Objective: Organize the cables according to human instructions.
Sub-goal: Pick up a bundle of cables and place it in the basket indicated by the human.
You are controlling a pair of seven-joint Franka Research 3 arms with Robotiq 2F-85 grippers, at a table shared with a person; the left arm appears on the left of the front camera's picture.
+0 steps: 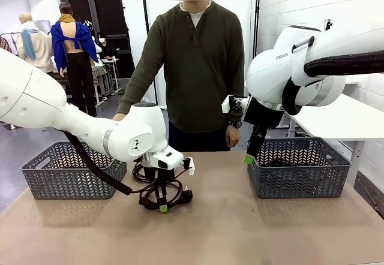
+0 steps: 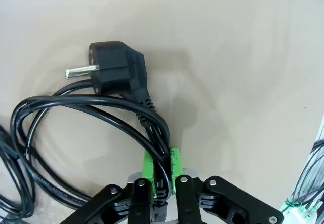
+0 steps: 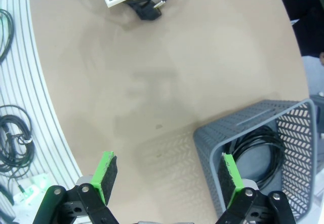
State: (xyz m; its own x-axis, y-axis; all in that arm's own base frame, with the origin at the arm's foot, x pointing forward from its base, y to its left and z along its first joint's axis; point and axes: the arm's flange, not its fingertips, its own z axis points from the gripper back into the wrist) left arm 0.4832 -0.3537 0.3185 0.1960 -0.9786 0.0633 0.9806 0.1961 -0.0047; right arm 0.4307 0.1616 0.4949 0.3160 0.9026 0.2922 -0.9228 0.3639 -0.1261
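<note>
Across the table [image 1: 240, 229], the left basket's [image 1: 72, 175] inside is hard to make out; the right basket [image 3: 207, 153] is holding a coiled cable [image 3: 259, 138], half hidden by its wall. Mid-table, the left gripper [image 2: 161, 165] is clamping a plugged cable [image 2: 117, 74], its arm hiding other coils [image 1: 141, 172]. The right gripper [image 3: 169, 171] is hovering, jaws apart.

The cable [image 2: 101, 101] has a glossy black plastic sheath; its plug [image 2: 119, 74] carries a shiny metal pin [image 2: 80, 72]. The table [image 2: 243, 57] is smooth, matt.

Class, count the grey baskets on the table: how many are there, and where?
2. The left basket stands at the table's left end; the right basket at its right end, holding a coiled cable.
</note>
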